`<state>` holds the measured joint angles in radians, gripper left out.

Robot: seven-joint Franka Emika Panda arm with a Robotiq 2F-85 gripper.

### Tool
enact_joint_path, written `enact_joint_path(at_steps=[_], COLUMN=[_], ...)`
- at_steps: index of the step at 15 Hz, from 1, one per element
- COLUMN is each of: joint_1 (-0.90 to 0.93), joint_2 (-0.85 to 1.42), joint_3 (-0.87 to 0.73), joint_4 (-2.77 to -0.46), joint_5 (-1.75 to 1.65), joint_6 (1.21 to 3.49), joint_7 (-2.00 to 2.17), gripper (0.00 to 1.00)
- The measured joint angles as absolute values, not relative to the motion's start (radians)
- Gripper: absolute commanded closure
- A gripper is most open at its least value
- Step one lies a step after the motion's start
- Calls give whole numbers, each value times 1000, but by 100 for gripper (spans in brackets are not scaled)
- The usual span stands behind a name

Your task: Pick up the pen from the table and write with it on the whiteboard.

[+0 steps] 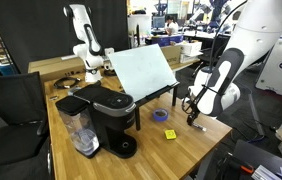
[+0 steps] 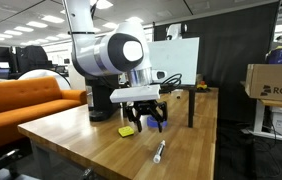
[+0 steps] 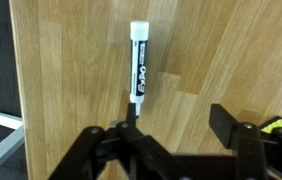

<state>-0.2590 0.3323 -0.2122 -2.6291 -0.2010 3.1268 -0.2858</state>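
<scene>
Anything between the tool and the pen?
Nothing. The wrist view shows only bare table between the open tool and the pen.

Black plastic coffee maker (image 1: 106, 112) with clear water tank; blue tape roll (image 1: 160, 115) at its 3 o'clock; yellow square block at the roll's 5 o'clock.

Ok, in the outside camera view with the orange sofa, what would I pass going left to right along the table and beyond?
orange sofa → yellow block → pen → cardboard box
</scene>
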Motion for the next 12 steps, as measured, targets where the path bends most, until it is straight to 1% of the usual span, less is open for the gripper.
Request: enact_joint_path(at_steps=[2,8,12], joint_1=[-245,-233,-219], joint_2=[297,104,2], joint_3=[-221,-222,-213], joint_4=[-2628,-2628,-2630], joint_5=[-201,-203,-203], joint_6=[3062,2767,2653], joint_7=[-278,-278,-278], gripper=[0,0,0])
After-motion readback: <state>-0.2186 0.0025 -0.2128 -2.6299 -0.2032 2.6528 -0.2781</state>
